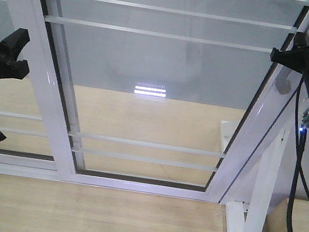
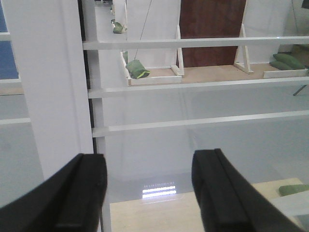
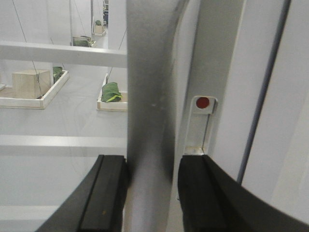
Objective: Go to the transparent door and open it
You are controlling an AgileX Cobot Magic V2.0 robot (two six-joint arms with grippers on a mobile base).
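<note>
The transparent door (image 1: 160, 81) fills the front view: clear glass in a glossy white frame with thin white bars. Its curved grey handle (image 3: 149, 72) runs up the right wrist view beside a lock plate (image 3: 203, 125) with a red dot. My right gripper (image 3: 152, 166) is shut on that handle, one finger on each side. In the front view it sits at the door's right frame (image 1: 293, 55). My left gripper (image 2: 148, 166) is open with nothing between its fingers and faces the glass (image 2: 203, 101). In the front view it hangs at the left edge (image 1: 2, 39).
A second white-framed glass panel (image 1: 0, 127) stands left of the door. A white wooden stand (image 1: 259, 197) rises at the right by the door's corner, with a black cable (image 1: 292, 191) hanging in front. Pale wood floor (image 1: 85, 217) lies below. Green bags (image 2: 137, 69) lie beyond the glass.
</note>
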